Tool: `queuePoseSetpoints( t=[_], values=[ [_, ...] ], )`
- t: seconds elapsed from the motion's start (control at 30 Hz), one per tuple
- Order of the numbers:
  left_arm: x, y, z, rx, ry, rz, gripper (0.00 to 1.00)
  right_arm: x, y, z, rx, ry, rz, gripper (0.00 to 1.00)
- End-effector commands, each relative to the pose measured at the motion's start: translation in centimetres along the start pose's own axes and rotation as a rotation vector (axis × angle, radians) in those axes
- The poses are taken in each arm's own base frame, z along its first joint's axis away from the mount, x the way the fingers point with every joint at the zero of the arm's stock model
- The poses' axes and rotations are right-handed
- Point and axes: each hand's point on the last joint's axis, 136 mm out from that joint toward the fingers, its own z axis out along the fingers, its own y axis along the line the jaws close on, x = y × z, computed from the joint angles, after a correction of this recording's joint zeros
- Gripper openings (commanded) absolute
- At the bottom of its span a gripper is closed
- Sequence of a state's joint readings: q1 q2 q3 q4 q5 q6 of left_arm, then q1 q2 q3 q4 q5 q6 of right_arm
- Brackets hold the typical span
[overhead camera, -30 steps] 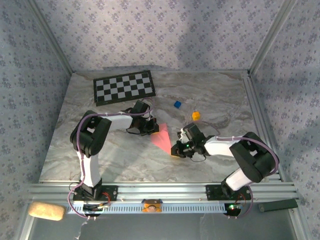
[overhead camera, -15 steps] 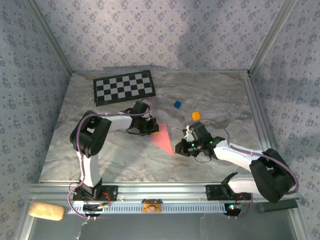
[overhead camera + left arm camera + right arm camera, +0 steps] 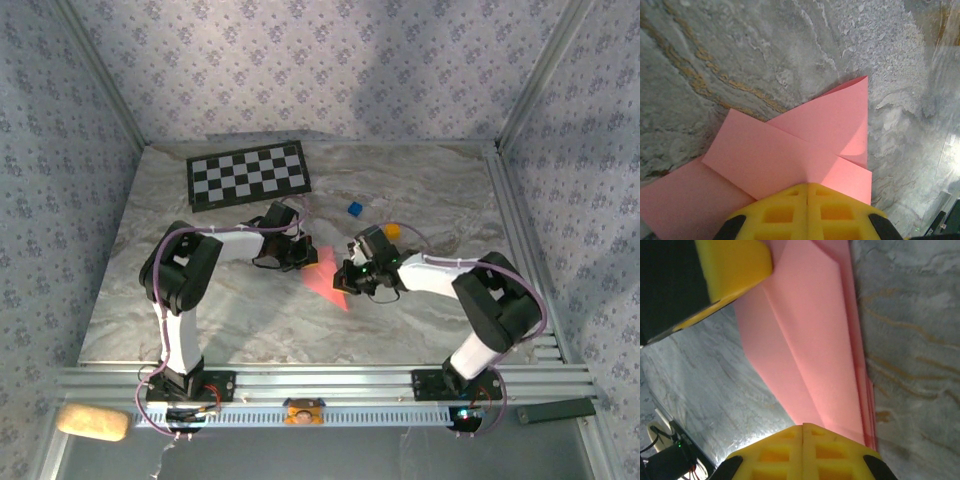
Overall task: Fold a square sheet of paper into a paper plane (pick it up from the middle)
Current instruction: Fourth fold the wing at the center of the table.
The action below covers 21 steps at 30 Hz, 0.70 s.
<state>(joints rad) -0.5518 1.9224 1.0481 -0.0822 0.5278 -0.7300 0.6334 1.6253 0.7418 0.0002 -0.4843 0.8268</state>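
Both grippers clenched, pinning a part-folded paper plane flat on the marble table.

The left gripper bears down on the wide, far end of the pink paper with its yellow fingers pressed together. The right gripper, jaws likewise closed, presses on the long edge nearer the point. I'd say one anchors the paper while the other flattens a crease. The layered flaps look sprung, not sharp. The paper lies mid-table, well short of the checkerboard mat, with the orange block just past the right wrist.
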Motion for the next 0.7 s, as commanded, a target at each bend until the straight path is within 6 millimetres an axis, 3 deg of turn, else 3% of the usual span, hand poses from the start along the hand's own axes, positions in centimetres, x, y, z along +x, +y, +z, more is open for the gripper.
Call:
queuePoseSetpoints(
  t=[0.0,0.1,0.3,0.5,0.67],
  values=[
    [0.9,3.4,0.3,-0.125,0.018,-0.038,0.0,-0.9,0.3,0.8,0.002,-0.007,0.013,0.04],
    [1.0,3.5,0.2,-0.134,0.024,-0.031,0.0,-0.4,-0.6,1.5,0.019,0.017,0.021,0.04],
    [-0.1,1.9,-0.8,-0.105,-0.014,-0.007,0.0,2.8,-5.9,1.8,0.212,0.084,0.051,0.02],
    [-1.9,-1.5,-3.2,-0.059,-0.075,0.046,0.04,3.7,-6.9,2.1,0.206,0.091,0.077,0.01],
    [-1.1,-2.7,-3.8,-0.028,-0.086,0.046,0.03,3.6,-6.7,2.2,0.201,0.083,0.076,0.01]
  ],
)
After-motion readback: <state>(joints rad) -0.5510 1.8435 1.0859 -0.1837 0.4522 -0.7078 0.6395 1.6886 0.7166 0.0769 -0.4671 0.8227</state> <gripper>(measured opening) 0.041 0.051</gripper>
